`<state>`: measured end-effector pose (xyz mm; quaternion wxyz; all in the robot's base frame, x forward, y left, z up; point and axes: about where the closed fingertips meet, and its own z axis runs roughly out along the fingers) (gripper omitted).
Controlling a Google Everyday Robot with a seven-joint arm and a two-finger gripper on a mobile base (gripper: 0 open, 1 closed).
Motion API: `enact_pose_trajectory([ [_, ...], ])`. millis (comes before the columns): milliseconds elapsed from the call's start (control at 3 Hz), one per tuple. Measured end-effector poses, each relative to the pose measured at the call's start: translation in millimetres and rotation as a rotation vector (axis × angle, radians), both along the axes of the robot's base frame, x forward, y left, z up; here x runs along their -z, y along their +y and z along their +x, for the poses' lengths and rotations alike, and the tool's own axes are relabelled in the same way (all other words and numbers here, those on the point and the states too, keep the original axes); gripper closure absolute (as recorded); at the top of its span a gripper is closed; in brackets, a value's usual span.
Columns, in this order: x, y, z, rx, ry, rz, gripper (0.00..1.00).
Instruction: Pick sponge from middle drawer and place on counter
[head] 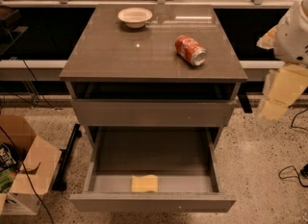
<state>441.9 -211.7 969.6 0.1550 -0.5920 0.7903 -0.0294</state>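
Note:
The pale yellow sponge (144,183) lies flat on the dark floor of the open middle drawer (154,201), near its front wall and a little left of centre. The counter (120,55) is the glossy grey-brown top of the cabinet. My gripper (281,95) hangs at the right edge of the view, beside the cabinet's right side higher than the counter, well away from the sponge. Its cream-yellow fingers (284,91) point down and left and hold nothing.
A red soda can (190,50) lies on its side on the counter's right half. A white bowl (134,16) stands at the counter's back. An open cardboard box (21,165) sits on the floor at the left. Cables (291,172) lie on the floor at the right.

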Motion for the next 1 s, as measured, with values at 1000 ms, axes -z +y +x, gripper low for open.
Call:
enact_pose_trajectory([
  [1000,62.3,26.4,27.4,0.204,0.080,0.081,0.00],
])
